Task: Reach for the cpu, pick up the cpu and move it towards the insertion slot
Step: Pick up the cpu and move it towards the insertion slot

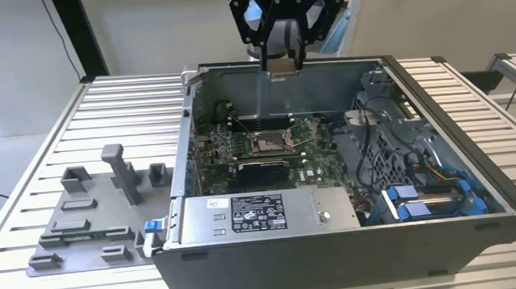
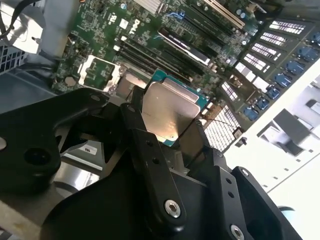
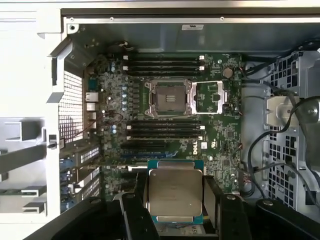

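Clamped between the black jointed fingers (image 3: 131, 215) of the gripper (image 3: 175, 210) in the first wrist view: the cpu (image 3: 175, 192), a thin flat square with a dull silver top and a teal-green rim, gripped at two opposite edges. Seen likewise in the second wrist view, cpu (image 2: 167, 112) tilted between the gripper (image 2: 170, 145) links. Below and beyond, well apart from the chip, the insertion slot (image 3: 167, 97), a shiny metal frame round a dark brownish centre, hinged cover (image 3: 207, 97) lying flat just beside it, green board (image 3: 220, 135) all round. In the exterior view, held high over the far wall of the grey metal case (image 1: 471, 166), gripper (image 1: 282, 62) with the cpu (image 1: 282, 65) at its tip, slot (image 1: 267, 142) lower and nearer. Open air between them. Off to the exterior view's left, grey plastic blocks (image 1: 94, 213) on the ribbed table (image 1: 124, 112).
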